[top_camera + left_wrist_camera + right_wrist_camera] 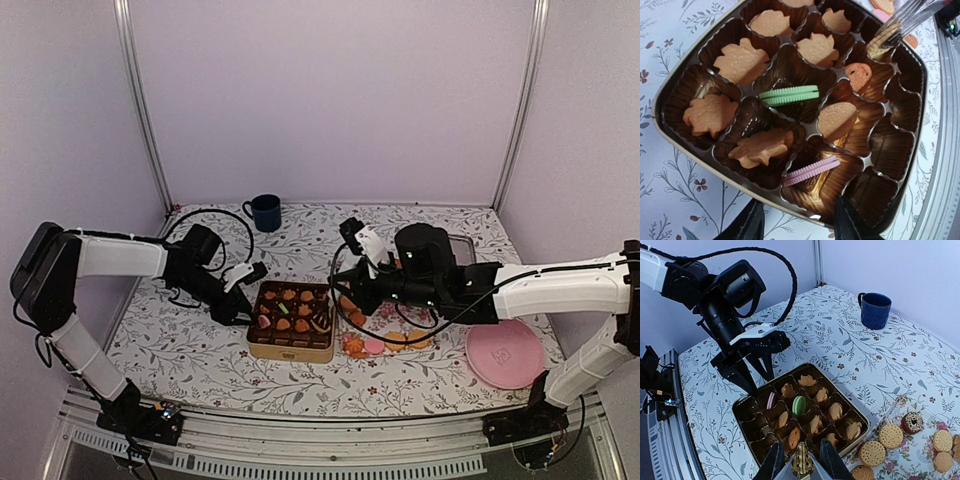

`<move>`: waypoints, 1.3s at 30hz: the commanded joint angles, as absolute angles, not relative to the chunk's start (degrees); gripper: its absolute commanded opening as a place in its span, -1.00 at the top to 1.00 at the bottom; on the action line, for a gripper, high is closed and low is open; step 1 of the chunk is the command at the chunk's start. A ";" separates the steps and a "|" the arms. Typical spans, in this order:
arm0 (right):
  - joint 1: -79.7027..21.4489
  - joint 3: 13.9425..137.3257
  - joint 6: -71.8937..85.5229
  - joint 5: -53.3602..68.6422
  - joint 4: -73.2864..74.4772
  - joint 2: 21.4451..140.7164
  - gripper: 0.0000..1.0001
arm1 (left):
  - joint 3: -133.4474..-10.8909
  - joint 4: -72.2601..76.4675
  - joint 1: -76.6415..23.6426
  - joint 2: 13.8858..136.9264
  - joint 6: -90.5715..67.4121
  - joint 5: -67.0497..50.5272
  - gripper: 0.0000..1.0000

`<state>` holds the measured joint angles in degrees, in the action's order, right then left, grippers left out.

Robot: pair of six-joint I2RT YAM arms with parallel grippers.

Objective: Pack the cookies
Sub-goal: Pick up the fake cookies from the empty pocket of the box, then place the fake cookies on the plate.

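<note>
- Cookies sit mostly in the brown compartment tray, which is mid-bench toward the near edge. I count nine golden-orange ones in it, lying flat and face up, most of them leaf-shaped. One is cut by the frame's edge in the left wrist view.
- One green sandwich cookie stands on its edge near the tray's centre, its long axis running crosswise in the left wrist view.
- One pink sandwich cookie also stands on edge. It is nearly parallel to the green one, slightly tilted, in a compartment toward the tray's left side.
- My right pincer is clamped narrow on one ridged cookie. The cookie is held on its edge over the tray's right side, its long side running along the fingers.
- My left pincer sits at the tray's left rim with its fingers apart and nothing between them. Whether a finger touches the rim, I cannot tell.
- Loose cookies lie flat on the bench just right of the tray. In the right wrist view I count five golden rounds and one dark brown ring cookie, with more cut off at the frame's edge.
- One blue mug stands upright at the far side, its handle toward the left.
- One pink plate lies at the near right.
</note>
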<state>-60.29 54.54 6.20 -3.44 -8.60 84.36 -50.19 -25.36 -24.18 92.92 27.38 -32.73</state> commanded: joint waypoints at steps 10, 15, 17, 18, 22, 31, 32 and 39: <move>-56.76 50.00 11.73 -5.35 -15.41 74.69 0.72 | -47.76 -25.86 -25.18 92.30 29.05 -26.99 0.04; -53.43 50.69 12.53 -5.96 -6.08 71.92 0.70 | -49.66 -29.23 -24.89 90.04 28.63 -28.30 -0.17; -52.25 50.47 12.70 -6.29 -2.26 70.83 0.66 | -50.87 -31.24 -24.28 89.02 28.64 -29.31 -0.43; -51.65 50.27 12.80 -6.26 -0.73 70.19 0.65 | -51.63 -32.24 -23.68 88.62 28.65 -29.80 -0.57; -50.19 48.57 13.01 -6.13 2.61 67.76 0.55 | -55.13 -35.50 -21.55 87.82 28.74 -32.56 -0.69; -48.97 47.98 11.77 -9.31 5.81 65.93 0.31 | -59.02 -37.68 -20.32 88.13 29.06 -33.87 -0.71; -48.80 47.94 11.56 -9.47 5.94 65.92 0.31 | -59.22 -37.77 -20.25 88.27 29.17 -33.84 -0.71; -48.70 49.94 9.50 -7.92 4.37 68.61 0.29 | -59.86 -37.80 -19.32 89.06 29.20 -34.39 -0.69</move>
<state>-49.06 48.25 11.14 -8.25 6.46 67.75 -58.37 -36.88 -20.27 89.25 28.69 -32.99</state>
